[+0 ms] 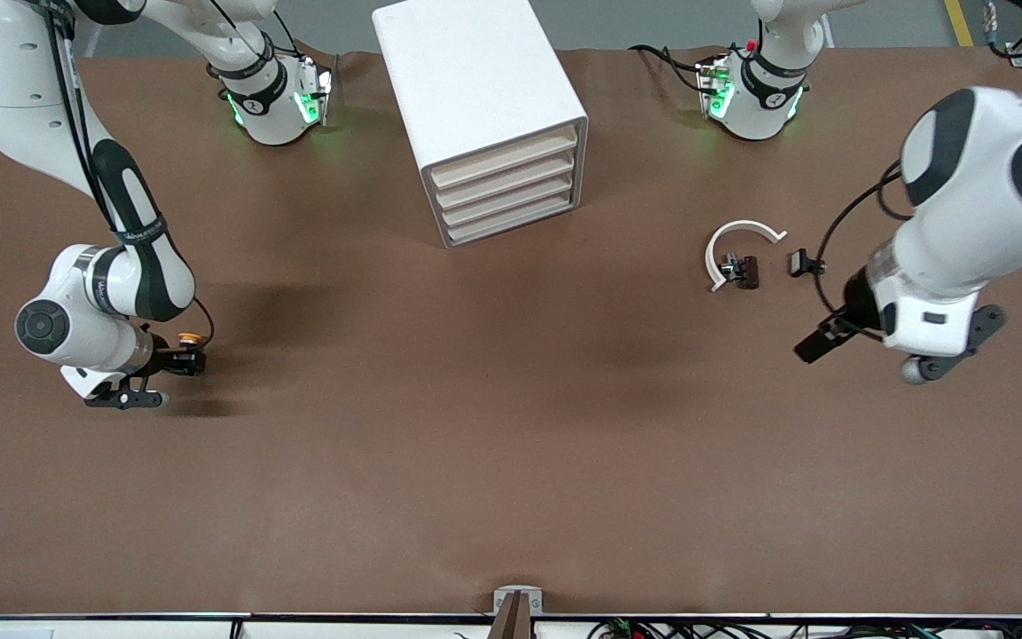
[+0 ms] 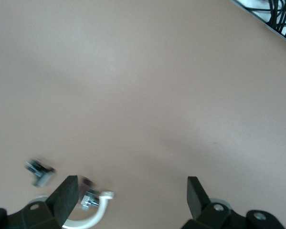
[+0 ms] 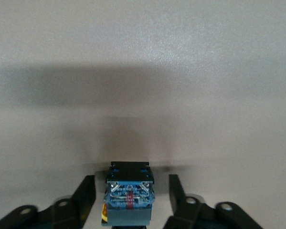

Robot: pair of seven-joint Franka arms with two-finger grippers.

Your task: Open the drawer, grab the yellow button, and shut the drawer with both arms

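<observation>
Final step: the right gripper (image 3: 128, 202) has its jaws released either side of the tiny orange-capped, blue-bodied button (image 3: 129, 199) on the brown worktop (image 1: 493, 426); all four cream-fronted drawers of the white cabinet (image 1: 475, 98) are shut. Next it need only lift clear. The left gripper (image 2: 132, 191) is moving away, jaws released, empty.

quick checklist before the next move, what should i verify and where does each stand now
1. Cabinet drawers all pushed in, including the top drawer: ok.
2. Button out of the drawer and down on the table at the right arm's end: ok.
3. Right tool let go of the button: ok, its fingers stand apart from the button's sides.
4. Button resting steady by itself: cannot tell, the tool is close around it.
5. Left tool open and holding nothing, over bare table: ok.
6. Left tool clear of the white curved piece and small dark parts: ok, but they lie close by.
</observation>
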